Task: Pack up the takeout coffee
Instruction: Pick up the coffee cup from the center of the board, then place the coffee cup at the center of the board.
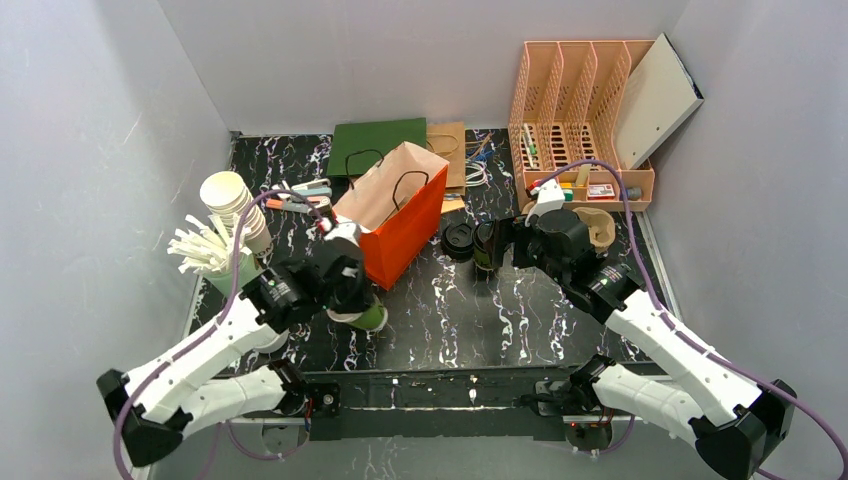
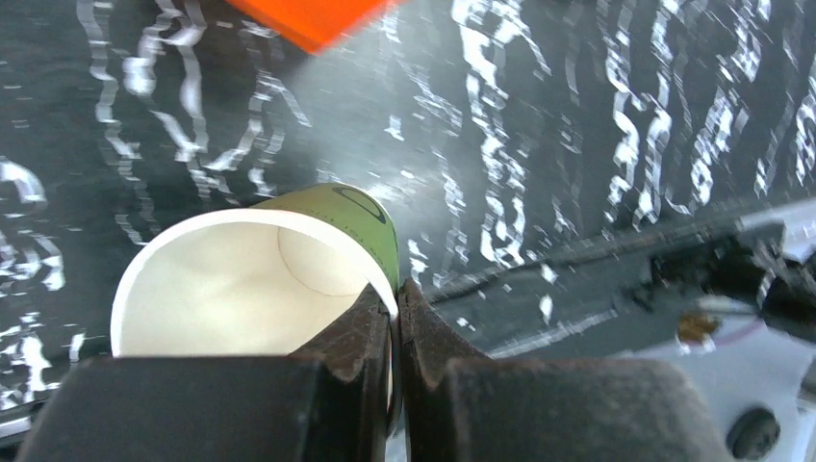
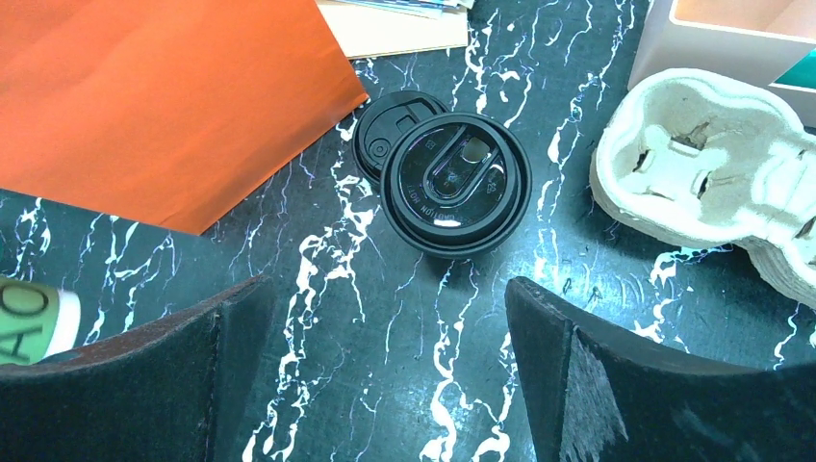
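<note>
**Top external view: takeout coffee (image 1: 487,246) left standing on the table (image 1: 450,330), lidless cup pinched by the left gripper (image 2: 395,306)**

The black marbled table is seen with a peach file organiser (image 1: 575,100) set at the far right corner. An orange bag (image 1: 405,235) with black handles is stood open near the middle. A stack of white cups (image 1: 232,200) is parked far left.

The right gripper (image 3: 385,289) is held with its jaws spread wide and nothing is caught between them. It is hung just above the takeout coffee, which is seen upright with its black lid on, between the orange bag and a pulp cup carrier (image 3: 712,164). No contact with the fingers is shown.

The left gripper is clenched tight on the rim of the lidless green cup (image 2: 250,289): one finger is placed inside against the cream wall, the other outside on the green. That cup is tipped over at an angle, just in front of the bag's near corner. Whether it is touching the table can't be told.

A loose black lid (image 3: 385,130) is laid flat right against the coffee, on the bag side, partly tucked behind it in the right wrist view.
</note>
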Action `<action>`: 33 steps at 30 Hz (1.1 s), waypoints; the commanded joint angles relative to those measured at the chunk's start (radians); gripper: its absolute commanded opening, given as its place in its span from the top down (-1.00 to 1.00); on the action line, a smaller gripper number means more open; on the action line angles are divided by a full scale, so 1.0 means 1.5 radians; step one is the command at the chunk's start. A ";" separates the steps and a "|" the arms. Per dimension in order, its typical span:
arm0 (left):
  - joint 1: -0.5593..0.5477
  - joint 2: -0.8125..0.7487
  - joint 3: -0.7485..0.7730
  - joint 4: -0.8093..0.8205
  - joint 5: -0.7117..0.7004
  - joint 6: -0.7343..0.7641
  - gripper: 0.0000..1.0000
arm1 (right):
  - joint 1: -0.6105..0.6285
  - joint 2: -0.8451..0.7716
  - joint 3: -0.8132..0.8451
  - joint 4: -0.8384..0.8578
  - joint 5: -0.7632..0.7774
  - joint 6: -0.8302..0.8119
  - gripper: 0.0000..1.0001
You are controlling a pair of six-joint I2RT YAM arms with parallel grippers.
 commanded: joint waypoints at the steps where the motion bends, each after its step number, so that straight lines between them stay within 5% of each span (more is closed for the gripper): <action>1: -0.186 0.055 0.046 0.000 -0.128 -0.131 1.00 | -0.001 0.002 -0.003 0.026 0.000 0.009 -0.96; 4: -0.343 0.121 0.060 0.047 -0.246 -0.162 1.00 | -0.001 0.005 0.005 0.019 0.002 0.010 -0.96; 7: -0.414 0.196 0.067 0.105 -0.316 -0.133 1.00 | -0.002 -0.001 0.009 0.010 0.018 0.016 -0.96; 14: -0.425 0.389 0.167 0.194 -0.340 0.077 1.00 | -0.002 -0.022 0.020 -0.003 0.035 0.013 -0.96; 25: -0.345 0.498 0.196 0.232 -0.207 0.149 0.80 | -0.003 -0.020 0.039 -0.033 0.007 0.000 -0.95; 27: -0.337 0.503 0.204 0.229 -0.191 0.166 0.66 | -0.002 -0.020 0.039 -0.033 0.006 0.000 -0.95; 30: -0.334 0.501 0.224 0.209 -0.187 0.180 0.12 | -0.003 -0.014 0.043 -0.035 0.006 -0.002 -0.95; 33: -0.334 0.487 0.244 0.181 -0.194 0.187 -0.05 | -0.003 -0.011 0.044 -0.035 0.006 -0.002 -0.95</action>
